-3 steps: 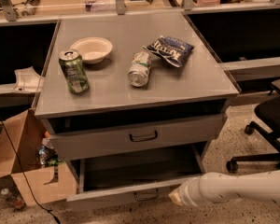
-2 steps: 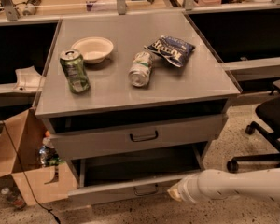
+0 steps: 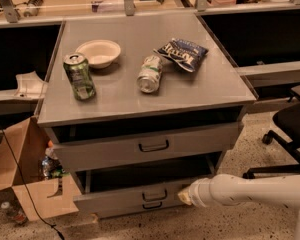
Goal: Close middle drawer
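Observation:
The middle drawer (image 3: 121, 199) is a wide, shallow grey drawer with a small dark bar handle (image 3: 154, 194). It stands partly pulled out below the taller top drawer (image 3: 115, 151), its dark inside showing. My white arm (image 3: 250, 190) reaches in from the right. The gripper (image 3: 184, 198) is at its tip, against the right part of the drawer's front, right of the handle. The lowest drawer (image 3: 140, 210) shows as a thin strip just under it.
On the cabinet top (image 3: 210, 89) are a green can (image 3: 79, 76), a white bowl (image 3: 98, 52), a can lying on its side (image 3: 150, 74) and a chip bag (image 3: 182, 53). A cardboard box (image 3: 20, 184) stands at the left, a black office chair (image 3: 290, 129) at the right.
The arm has pushed leftward and inward against the drawer front. The middle drawer has slid further into the cabinet and sticks out less than before.

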Available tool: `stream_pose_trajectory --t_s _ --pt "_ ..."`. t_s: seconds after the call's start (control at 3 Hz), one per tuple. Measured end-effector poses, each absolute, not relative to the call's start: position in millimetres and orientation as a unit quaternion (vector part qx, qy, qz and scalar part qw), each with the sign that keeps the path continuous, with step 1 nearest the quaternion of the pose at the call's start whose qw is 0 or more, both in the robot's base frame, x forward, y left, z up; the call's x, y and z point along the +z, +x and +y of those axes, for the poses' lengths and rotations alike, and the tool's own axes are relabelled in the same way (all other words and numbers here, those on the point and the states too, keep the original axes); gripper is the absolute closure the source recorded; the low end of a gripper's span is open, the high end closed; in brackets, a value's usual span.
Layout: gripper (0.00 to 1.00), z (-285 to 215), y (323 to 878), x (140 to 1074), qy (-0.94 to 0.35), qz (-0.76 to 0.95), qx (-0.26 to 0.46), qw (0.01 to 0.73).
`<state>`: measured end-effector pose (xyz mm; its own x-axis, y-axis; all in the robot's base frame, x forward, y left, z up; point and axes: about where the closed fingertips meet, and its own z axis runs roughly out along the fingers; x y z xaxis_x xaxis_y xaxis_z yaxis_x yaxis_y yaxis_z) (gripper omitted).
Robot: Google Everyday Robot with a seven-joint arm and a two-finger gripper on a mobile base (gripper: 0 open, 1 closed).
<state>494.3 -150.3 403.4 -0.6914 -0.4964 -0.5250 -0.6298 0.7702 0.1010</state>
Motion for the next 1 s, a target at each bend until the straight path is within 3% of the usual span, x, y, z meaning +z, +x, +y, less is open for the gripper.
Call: stream_pose_trajectory --t_s 1.0 --pt "1.00 -151 524 392 -0.284 0.915 0.128 0.258"
